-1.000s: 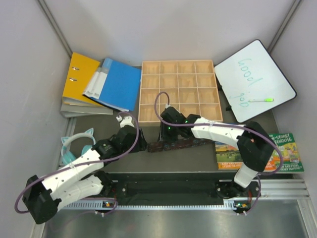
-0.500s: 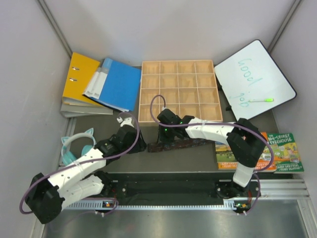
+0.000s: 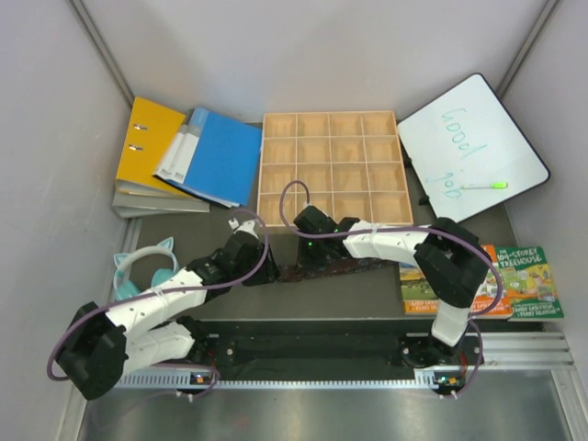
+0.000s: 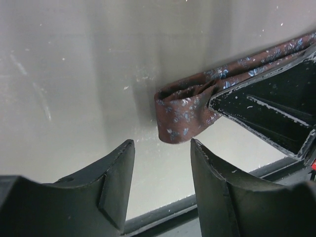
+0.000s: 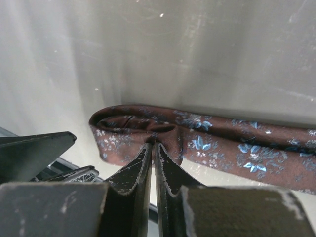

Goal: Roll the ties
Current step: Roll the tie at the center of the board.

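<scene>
Tie [image 5: 237, 148] lay on the tabletop [image 5: 197, 59], its folded end pinched between the right fingers [image 5: 170, 175]; left fingers [image 4: 116, 180] stood apart nearby

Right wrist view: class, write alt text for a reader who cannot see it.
The right end effector, black and nearly closed, pinches the folded end of a long dark brown fabric necktie with pale blue flowers. The necktie lies across a scuffed grey tabletop.
</scene>
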### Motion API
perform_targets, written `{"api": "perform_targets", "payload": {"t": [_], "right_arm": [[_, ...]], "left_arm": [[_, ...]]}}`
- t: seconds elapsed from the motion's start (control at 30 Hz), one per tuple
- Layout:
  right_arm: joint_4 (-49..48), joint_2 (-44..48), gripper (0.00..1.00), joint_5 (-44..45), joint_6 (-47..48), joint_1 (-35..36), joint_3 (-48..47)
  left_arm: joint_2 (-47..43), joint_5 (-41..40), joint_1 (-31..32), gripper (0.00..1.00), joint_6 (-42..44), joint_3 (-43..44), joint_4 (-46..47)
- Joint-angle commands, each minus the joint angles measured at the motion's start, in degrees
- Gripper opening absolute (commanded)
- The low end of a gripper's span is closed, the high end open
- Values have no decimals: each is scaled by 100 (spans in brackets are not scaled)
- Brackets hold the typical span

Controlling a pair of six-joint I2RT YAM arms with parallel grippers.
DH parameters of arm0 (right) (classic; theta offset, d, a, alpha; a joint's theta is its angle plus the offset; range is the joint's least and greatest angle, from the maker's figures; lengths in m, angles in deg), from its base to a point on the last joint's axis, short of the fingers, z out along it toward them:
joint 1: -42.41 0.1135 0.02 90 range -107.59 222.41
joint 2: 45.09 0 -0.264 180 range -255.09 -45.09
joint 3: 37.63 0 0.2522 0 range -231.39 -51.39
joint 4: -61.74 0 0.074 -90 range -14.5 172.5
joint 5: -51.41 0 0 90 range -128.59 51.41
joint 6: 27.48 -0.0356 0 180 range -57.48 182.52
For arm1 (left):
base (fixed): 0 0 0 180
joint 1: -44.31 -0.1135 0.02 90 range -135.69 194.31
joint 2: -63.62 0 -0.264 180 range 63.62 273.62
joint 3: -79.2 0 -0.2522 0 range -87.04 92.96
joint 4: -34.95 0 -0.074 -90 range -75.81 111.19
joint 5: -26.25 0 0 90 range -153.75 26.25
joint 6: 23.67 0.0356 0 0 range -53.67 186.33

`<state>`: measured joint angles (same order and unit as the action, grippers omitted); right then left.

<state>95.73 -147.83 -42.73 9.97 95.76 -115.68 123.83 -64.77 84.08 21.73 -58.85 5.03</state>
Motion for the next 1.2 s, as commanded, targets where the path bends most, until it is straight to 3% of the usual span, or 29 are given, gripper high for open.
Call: {"api": "perform_targets", "payload": {"t": [0.0, 0.47, 0.63, 0.73, 0.77, 0.8, 0.9, 1.17], "right_arm": [[-256, -53, 7, 63, 61, -43, 127], [-528, -255, 6, -78, 43, -87, 373], [-599, -247, 6, -113, 17, -105, 453], [-625, -255, 6, -139, 17, -96, 461], [-625, -255, 5, -148, 9, -96, 470], [-625, -255, 5, -157, 8, -105, 470], [-591, -194, 5, -166, -9, -105, 470], [-450, 52, 8, -166, -44, -17, 251]], "left_arm": [[193, 277, -22, 54, 57, -67, 570], [834, 154, -22, 50, -110, -182, 1141], [1203, 242, -22, 40, -207, -252, 1458], [1379, 277, -22, 27, -242, -270, 1564], [1423, 286, -22, 17, -242, -252, 1564], [1459, 304, -22, 13, -225, -191, 1546], [1556, 216, -22, 0, -207, 28, 1169], [862, -399, -22, 0, -23, 705, -745]]}}
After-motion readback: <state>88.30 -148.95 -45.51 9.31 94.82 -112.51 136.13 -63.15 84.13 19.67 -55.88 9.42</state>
